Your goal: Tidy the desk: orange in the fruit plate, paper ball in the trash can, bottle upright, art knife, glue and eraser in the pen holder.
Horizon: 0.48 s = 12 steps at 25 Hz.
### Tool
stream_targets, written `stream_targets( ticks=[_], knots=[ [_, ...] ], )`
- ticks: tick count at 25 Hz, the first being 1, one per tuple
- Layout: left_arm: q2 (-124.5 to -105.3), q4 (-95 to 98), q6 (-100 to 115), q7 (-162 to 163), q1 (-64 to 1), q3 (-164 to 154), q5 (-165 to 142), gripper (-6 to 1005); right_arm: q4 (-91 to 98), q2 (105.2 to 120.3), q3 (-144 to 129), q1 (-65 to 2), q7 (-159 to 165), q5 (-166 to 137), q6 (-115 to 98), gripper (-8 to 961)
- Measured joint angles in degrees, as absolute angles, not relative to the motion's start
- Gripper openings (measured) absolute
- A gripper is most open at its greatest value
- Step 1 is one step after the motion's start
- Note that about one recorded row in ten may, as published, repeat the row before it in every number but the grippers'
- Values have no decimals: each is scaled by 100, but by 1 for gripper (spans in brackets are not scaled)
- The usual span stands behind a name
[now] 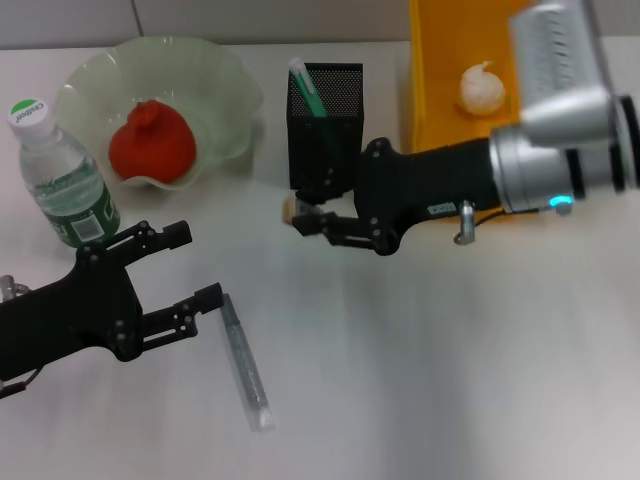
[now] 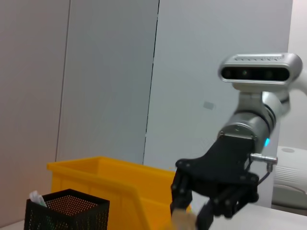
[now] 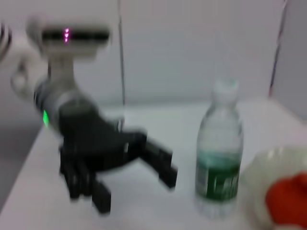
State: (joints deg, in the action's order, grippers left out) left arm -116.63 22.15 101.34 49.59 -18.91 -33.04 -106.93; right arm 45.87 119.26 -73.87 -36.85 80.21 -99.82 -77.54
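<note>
Nearest the robot, well in front of the pen holder (image 1: 326,125), the left gripper (image 1: 190,265) hovers with fingers spread and nothing between them; a long clear-grey art knife (image 1: 244,362) lies flat on the desk (image 1: 450,380) just beside its lower finger. Directly in front of the pen holder, the right gripper (image 1: 300,214) is clenched on the eraser (image 1: 291,209), a small tan block at its fingertips, close to the holder's front wall. A green-tipped stick stands inside the holder. Left of the holder, the bottle (image 1: 60,175) stands upright, and beyond it the orange (image 1: 151,141) rests in the fruit plate (image 1: 225,85). Right of the holder, the paper ball (image 1: 481,87) lies in the trash can (image 1: 432,90).
</note>
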Motion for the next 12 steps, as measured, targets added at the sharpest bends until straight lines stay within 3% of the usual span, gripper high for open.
stream_targets(
  ticks=[12],
  knots=[
    [-11663, 2182, 10137, 4971, -1889, -3305, -10712, 799, 3288, 11932, -6745, -3205, 6156, -7669, -7697, 256]
  ],
)
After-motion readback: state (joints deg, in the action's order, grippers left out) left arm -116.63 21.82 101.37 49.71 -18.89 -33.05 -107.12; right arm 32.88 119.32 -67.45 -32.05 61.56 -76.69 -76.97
